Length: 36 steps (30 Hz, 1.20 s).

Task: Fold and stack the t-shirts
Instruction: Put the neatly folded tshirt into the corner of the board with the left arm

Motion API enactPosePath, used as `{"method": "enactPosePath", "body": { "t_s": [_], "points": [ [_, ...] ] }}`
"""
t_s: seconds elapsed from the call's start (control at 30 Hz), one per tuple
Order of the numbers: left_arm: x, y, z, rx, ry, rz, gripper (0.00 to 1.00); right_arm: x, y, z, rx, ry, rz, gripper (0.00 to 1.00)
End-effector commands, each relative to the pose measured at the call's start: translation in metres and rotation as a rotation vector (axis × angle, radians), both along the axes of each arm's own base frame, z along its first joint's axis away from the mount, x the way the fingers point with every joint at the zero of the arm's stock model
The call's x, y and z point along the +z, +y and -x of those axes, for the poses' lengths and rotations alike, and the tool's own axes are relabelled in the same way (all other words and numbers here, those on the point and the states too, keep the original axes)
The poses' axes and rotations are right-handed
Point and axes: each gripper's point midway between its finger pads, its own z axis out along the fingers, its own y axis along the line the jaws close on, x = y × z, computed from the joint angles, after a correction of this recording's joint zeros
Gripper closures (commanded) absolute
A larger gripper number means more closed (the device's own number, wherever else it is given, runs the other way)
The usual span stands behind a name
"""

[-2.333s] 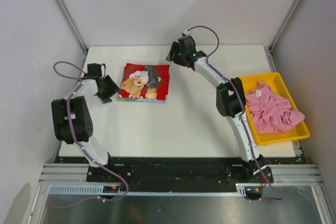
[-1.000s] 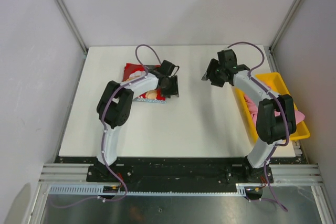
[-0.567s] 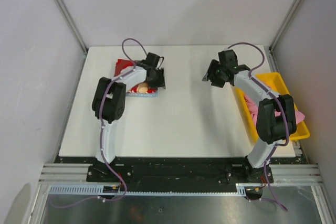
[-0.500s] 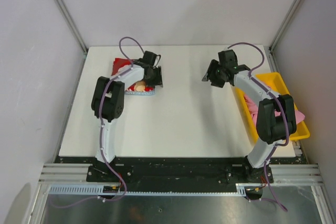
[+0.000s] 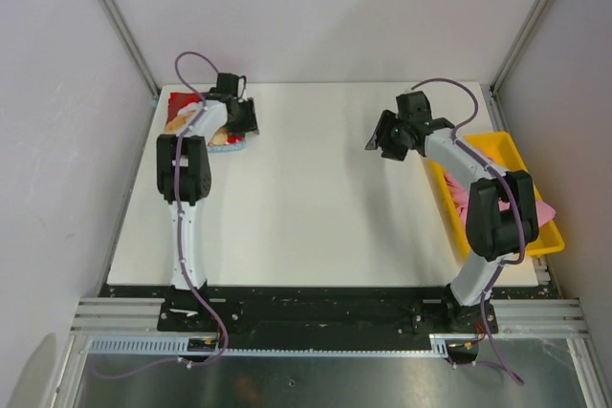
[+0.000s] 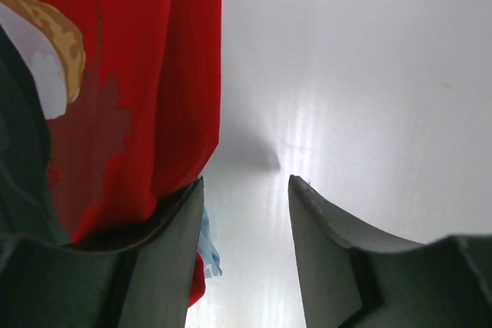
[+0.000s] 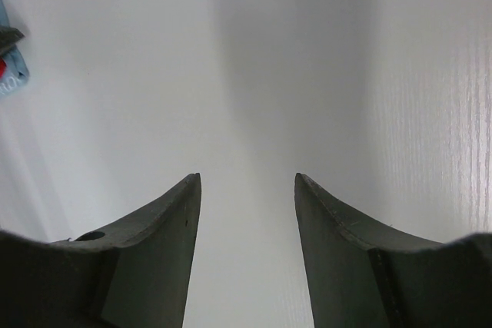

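Observation:
The folded red t-shirt [image 5: 184,105] with its cartoon print lies at the table's far left back corner, a light blue shirt edge [image 5: 228,143] showing beneath it. My left gripper [image 5: 245,124] is open at its right edge. In the left wrist view the left gripper [image 6: 246,182] has nothing between the jaws, its left finger against the red cloth [image 6: 154,74], with a blue scrap [image 6: 207,243] below. My right gripper [image 5: 375,143] is open and empty over bare table, also in the right wrist view [image 7: 247,177]. The pink t-shirt [image 5: 547,208] lies in the tray, mostly hidden by the right arm.
The yellow plastic tray [image 5: 507,145] stands at the table's right edge. Metal frame posts run along the back corners. A small bit of the shirt stack [image 7: 11,67] shows at the left edge of the right wrist view.
My left gripper has swept left, and the red shirt stack has slid with it from the back middle to the far left corner. The right arm moved right earlier and has since barely moved.

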Motion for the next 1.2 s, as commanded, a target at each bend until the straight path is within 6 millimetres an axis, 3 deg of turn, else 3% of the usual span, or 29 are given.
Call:
{"method": "enactPosePath", "body": {
  "t_s": [0.0,0.13,0.27,0.43,0.53,0.7,0.87,1.0,1.17],
  "points": [
    [0.008,0.032,-0.021,-0.025,-0.045,-0.028,0.46,-0.008,0.003,-0.001,0.033,0.007,0.004,0.44],
    [0.006,0.048,-0.025,-0.011,-0.042,-0.024,0.45,-0.016,0.004,0.000,0.035,0.023,0.009,0.44],
    [0.013,0.044,-0.026,-0.027,-0.053,0.012,0.45,-0.020,0.004,0.001,0.032,0.034,0.018,0.44],
    [0.043,0.014,-0.024,-0.066,-0.094,0.082,0.45,-0.014,-0.003,-0.002,0.019,0.014,0.034,0.43],
    [0.073,-0.018,-0.009,-0.103,-0.117,0.121,0.44,-0.002,-0.012,-0.006,-0.004,-0.013,0.031,0.41],
    [0.102,-0.078,0.047,-0.170,-0.101,0.136,0.37,0.028,-0.019,-0.003,-0.023,-0.065,0.018,0.39],
    [0.121,-0.123,0.121,-0.212,-0.101,0.105,0.22,0.053,-0.011,0.020,0.001,-0.107,0.039,0.36],
    [0.144,-0.140,0.174,-0.226,-0.149,0.124,0.04,0.068,-0.001,0.045,0.027,-0.141,0.033,0.35],
    [0.158,-0.144,0.224,-0.248,-0.223,0.112,0.01,0.077,0.002,0.080,0.036,-0.184,0.034,0.32]
  ]
}}
